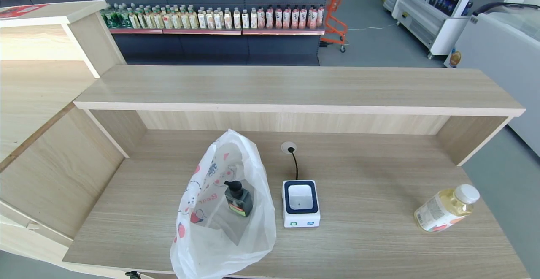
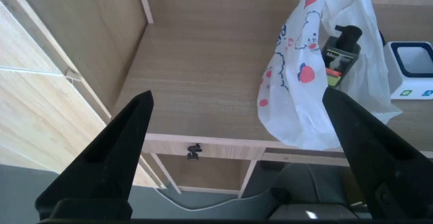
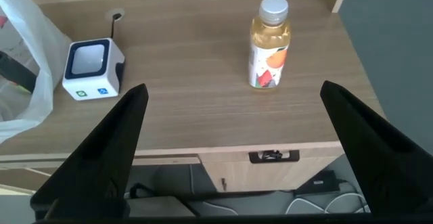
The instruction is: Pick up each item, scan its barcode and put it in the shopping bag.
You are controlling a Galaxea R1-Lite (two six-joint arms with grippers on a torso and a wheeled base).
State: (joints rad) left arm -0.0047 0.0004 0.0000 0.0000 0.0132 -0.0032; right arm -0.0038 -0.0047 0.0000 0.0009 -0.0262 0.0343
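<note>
A white printed shopping bag [image 1: 198, 228] [image 2: 298, 82] stands open on the wooden counter [image 1: 371, 237], left of centre. Inside it a dark pump bottle [image 1: 238, 199] [image 2: 340, 55] stands upright. Just right of the bag sits the white barcode scanner [image 1: 300, 203] [image 3: 93, 68]. A yellow juice bottle [image 1: 447, 208] [image 3: 269, 45] with a white cap stands near the counter's right end. My left gripper [image 2: 237, 160] hangs open off the counter's near edge, by the bag. My right gripper [image 3: 233, 156] is open too, off the near edge between scanner and bottle.
A raised shelf [image 1: 295, 89] runs along the back of the counter, with side panels at both ends. The scanner's cable goes into a hole [image 1: 288, 147] behind it. Store shelves with drinks [image 1: 211, 17] and freezers [image 1: 498, 38] stand farther back.
</note>
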